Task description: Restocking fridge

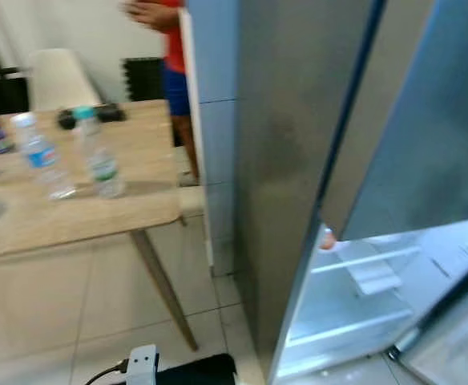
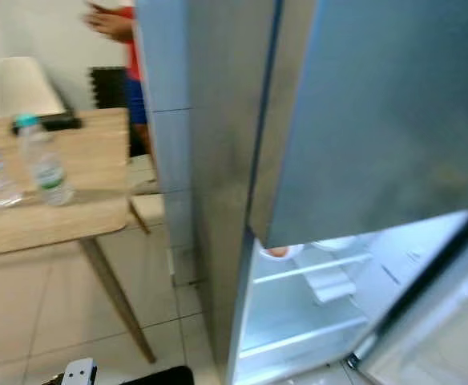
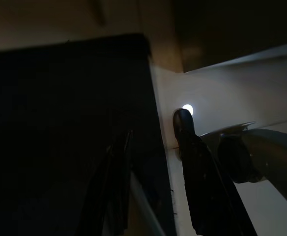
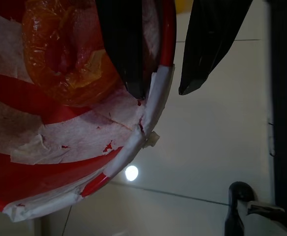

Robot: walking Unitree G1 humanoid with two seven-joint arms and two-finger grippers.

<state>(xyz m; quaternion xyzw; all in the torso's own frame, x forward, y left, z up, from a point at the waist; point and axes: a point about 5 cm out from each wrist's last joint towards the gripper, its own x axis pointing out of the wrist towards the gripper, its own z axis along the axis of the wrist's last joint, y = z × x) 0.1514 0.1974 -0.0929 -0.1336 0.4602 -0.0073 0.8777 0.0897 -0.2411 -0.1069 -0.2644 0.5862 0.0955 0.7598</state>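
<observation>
Right gripper (image 4: 163, 91) jaws clamped across a red-and-white rim; left gripper (image 3: 151, 147) hanging low, jaws apart.

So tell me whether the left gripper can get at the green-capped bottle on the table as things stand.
Probably not yet: the left gripper hangs low near the floor, while the green-capped bottle stands up on the table, off to the robot's left.

Head eyes share the fridge (image 1: 298, 160); dim wrist cameras seemingly face floorward.

You face a fridge (image 1: 298, 160) of brushed, dull grey metal with smooth white plastic shelves (image 1: 362, 269). The table (image 1: 74, 216) looks like pale matt wood. Its bottles (image 1: 98, 152) are clear plastic. The floor tiles (image 1: 98, 297) are glossy.
</observation>
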